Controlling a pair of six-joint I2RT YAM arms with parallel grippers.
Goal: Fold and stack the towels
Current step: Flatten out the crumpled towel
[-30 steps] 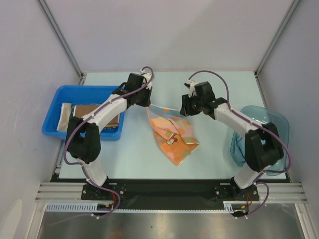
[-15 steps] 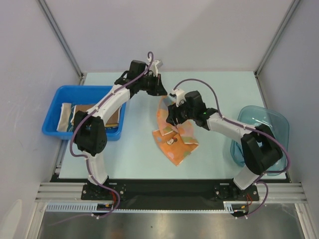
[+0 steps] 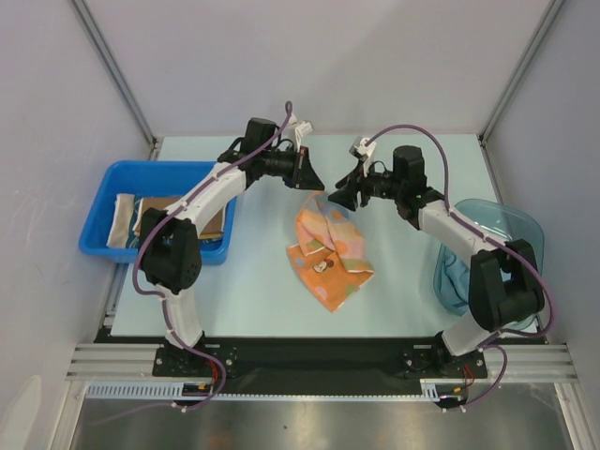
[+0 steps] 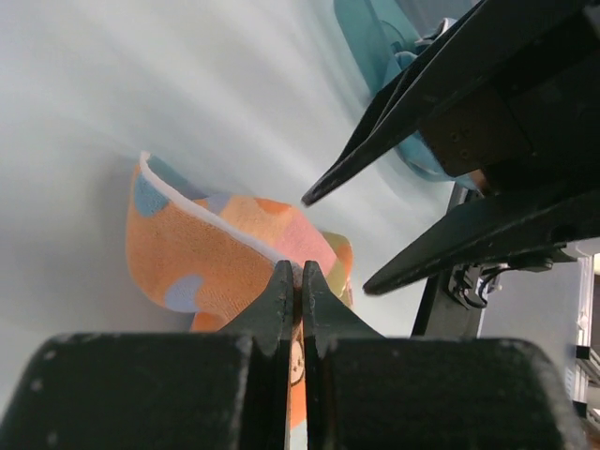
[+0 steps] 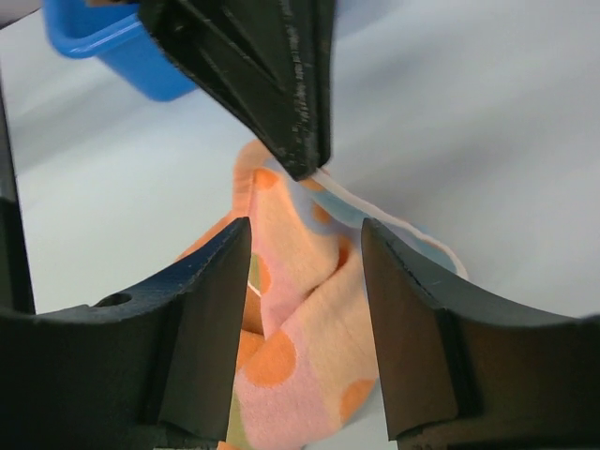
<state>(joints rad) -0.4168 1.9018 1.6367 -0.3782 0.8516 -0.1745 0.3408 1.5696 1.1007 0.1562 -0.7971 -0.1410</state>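
An orange towel [image 3: 328, 251] with pale dots lies crumpled at the table's middle, its far corner lifted. My left gripper [image 3: 313, 181] is shut on that white-edged corner; its jaws [image 4: 300, 268] pinch the thin edge, with the orange towel [image 4: 187, 251] hanging below. My right gripper [image 3: 340, 195] stands open just right of it, the towel between its fingers but not gripped. In the right wrist view the right gripper [image 5: 305, 230] frames the orange towel [image 5: 300, 328] from above, and the left gripper's fingers [image 5: 272, 84] reach in from the top. Folded towels, a pale one [image 3: 122, 220] and a brown one [image 3: 183, 211], lie in the blue bin [image 3: 150, 173].
The blue bin sits at the left edge of the table. A clear teal bin [image 3: 511, 225] with a light blue cloth [image 3: 455, 279] in it stands at the right. White walls enclose the table on three sides.
The left gripper has carried the towel's corner to the right and up. The right gripper dipped over the towel, then drew back up to the right, open.
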